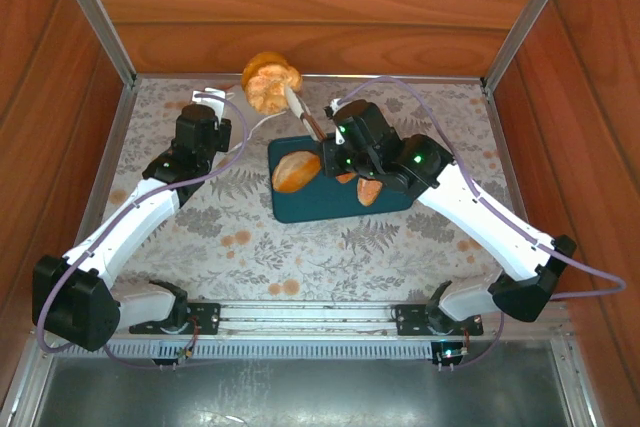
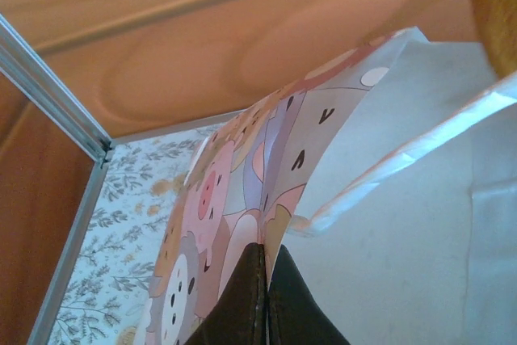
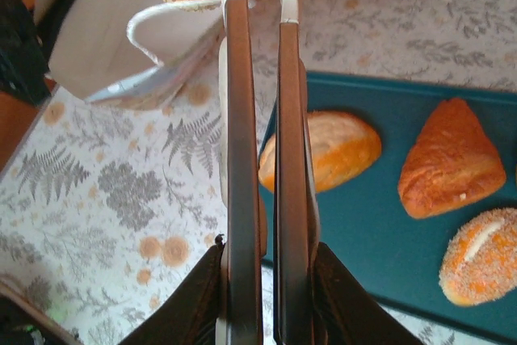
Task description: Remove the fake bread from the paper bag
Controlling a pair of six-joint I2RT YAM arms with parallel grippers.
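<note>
- Watching the left side first: the left gripper is clenched on the rim of the small paper bag, which has a white inside and a pastel pig print on its outer face. From the wrist view, the bag stands at the far left of the floral table, near the wooden back wall.
- That pinch is on one thin sheet of paper. If the bag gets tugged from above, I judge the rim could tear or slide out of the jaws.
- A white loop handle curves just beside the lifted piece. It could snag and drag the bag along.
- Above the bag mouth is a round, crumb-coated golden bun of the fake bread, clear of the paper.
- The right gripper has its long fingers drawn almost together on the bun's edge. This looks like a narrow bite near the tips, so a quick swing could let the bun twist free and fall back into the bag.
- Right of that is the dark teal rectangular tray. It holds a pale oval roll, an orange croissant and a crumbed roll.
- Free tray space looks limited. A careless release could knock a neighbour or let the bun roll off.
- I cannot tell whether the bag holds more bread.
</note>
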